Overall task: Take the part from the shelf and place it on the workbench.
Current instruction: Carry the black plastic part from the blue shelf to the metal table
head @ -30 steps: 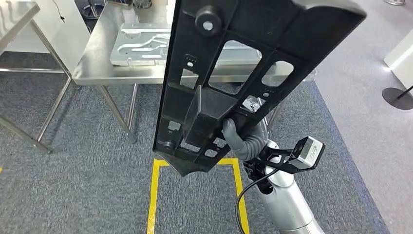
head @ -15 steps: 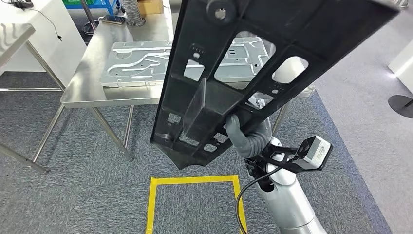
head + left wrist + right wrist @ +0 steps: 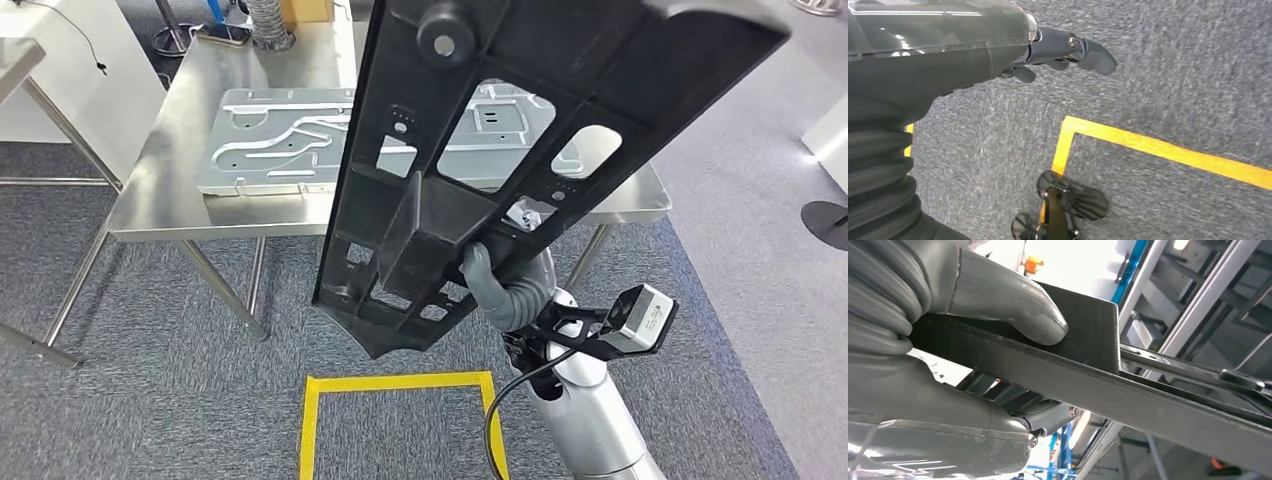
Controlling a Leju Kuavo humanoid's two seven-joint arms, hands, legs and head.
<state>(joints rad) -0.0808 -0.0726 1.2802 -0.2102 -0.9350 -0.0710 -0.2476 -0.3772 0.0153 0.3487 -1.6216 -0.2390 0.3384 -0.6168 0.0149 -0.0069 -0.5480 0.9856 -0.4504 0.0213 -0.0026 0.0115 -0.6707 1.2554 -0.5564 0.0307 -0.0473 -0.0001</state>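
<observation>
Black moulded plastic panel (image 3: pixel 520 150), long, stiff and full of cut-outs, rides upright in front of the robot, pinched near its lower end by the right hand (image 3: pixel 497 285), thumb pressed on a raised rib. It looks light but top-heavy, so a grip nearer the middle would steady it. Beyond, the steel tabletop (image 3: pixel 180 150) carries a pressed metal sheet (image 3: pixel 290 140). The left hand (image 3: pixel 1063 50) hangs empty, fingers loosely extended.
</observation>
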